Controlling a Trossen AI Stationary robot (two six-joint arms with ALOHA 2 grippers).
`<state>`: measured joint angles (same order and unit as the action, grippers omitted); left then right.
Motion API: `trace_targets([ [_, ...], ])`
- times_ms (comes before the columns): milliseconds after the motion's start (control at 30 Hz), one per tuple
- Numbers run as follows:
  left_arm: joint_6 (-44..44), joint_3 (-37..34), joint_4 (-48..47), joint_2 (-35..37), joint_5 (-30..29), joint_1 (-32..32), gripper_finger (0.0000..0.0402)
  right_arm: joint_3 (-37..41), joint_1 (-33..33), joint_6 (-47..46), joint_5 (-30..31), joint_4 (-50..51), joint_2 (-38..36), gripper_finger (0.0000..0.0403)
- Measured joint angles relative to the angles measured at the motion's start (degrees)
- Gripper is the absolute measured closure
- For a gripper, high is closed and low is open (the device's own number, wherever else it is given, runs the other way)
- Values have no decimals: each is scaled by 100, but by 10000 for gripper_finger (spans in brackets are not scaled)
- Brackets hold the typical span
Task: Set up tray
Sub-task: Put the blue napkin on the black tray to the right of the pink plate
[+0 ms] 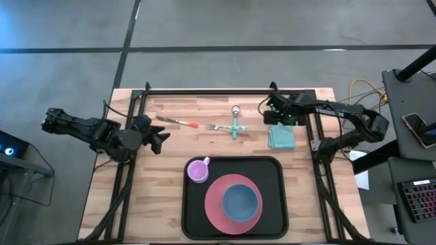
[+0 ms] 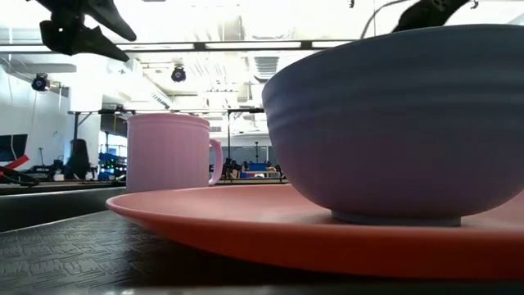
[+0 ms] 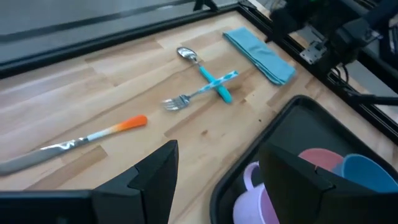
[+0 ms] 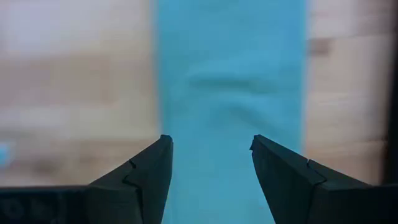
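Between the spread fingers of the right gripper (image 4: 210,163) lies a soft folded teal cloth napkin (image 4: 230,93); the stiff black rimmed tray (image 1: 193,221), well apart, looks best gripped by its rim; left gripper (image 3: 217,171) also spread

floor (image 1: 204,27): grey, dark seams | ceiling lights (image 2: 213,16): bright strips | table (image 1: 109,197): light wood

Overhead, table-level and left wrist cameras, sharing the tray (image 1: 194,221).
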<state>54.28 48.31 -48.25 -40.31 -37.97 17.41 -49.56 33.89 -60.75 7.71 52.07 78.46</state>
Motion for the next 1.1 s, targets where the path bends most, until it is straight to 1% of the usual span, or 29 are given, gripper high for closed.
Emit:
trace_targets([
  [167, 0, 0, 2, 11, 205, 0, 199, 378, 810, 108, 189, -109, 73, 197],
  [300, 0, 0, 2, -29, 253, 0, 199, 589, 1388, 426, 191, -528, 290, 197],
  [433, 38, 0, 2, -25, 250, 0, 199, 612, 1753, 745, 160, -1016, 528, 197],
  [567, 86, 0, 2, -25, 250, 0, 199, 612, 2005, 1155, 71, -1331, 896, 197],
  [767, 238, 0, 3, -26, 248, 0, 199, 544, 2288, 1730, -432, -1427, 1504, 198],
  [933, 239, 0, 2, -27, 235, -36, 199, 536, 2301, 1839, -588, -1448, 1487, 200],
  [1000, 240, -15, 7, -27, 189, -68, 199, 567, 2292, 1851, -636, -1495, 1390, 210],
  [1100, 242, -67, 3, -25, 185, -140, 199, 586, 2257, 1790, -777, -1628, 1286, 234],
])
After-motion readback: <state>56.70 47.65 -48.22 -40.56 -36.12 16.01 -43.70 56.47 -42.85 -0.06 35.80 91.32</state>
